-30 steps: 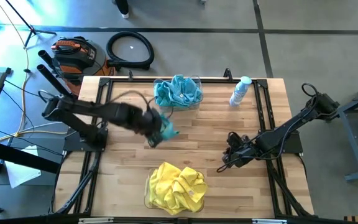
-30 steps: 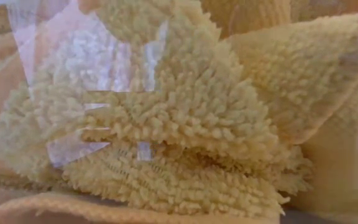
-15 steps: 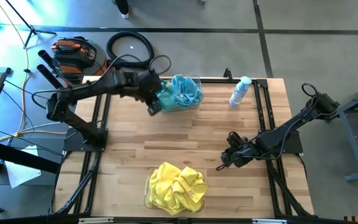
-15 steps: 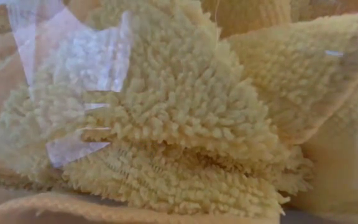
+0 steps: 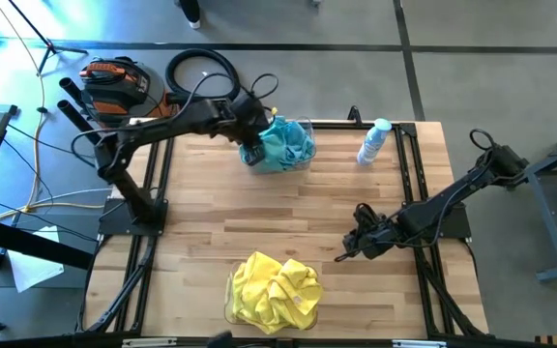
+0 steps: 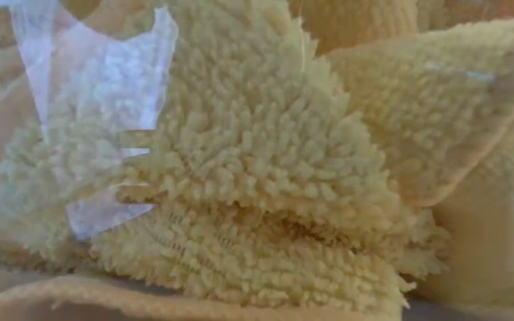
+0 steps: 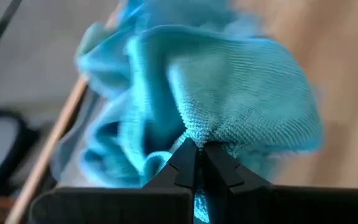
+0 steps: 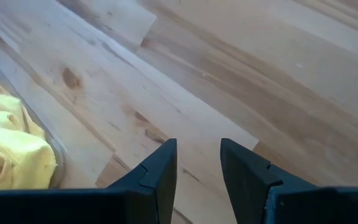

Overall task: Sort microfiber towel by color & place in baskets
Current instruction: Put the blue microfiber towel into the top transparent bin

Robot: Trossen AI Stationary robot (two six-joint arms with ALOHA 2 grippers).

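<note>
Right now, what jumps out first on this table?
The bright colours: a heap of yellow towels fills the basket at the table's near edge. At the far edge, the left gripper is pinched shut on a teal towel over the other basket of teal cloths. The right gripper rests open, mid-table.

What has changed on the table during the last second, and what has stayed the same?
The left gripper carried a teal towel from the middle of the table to the far basket, where other teal towels lie. It is still shut on the towel, not released. The right gripper, open and low over the table, the yellow towels and the bottle did not move.
</note>
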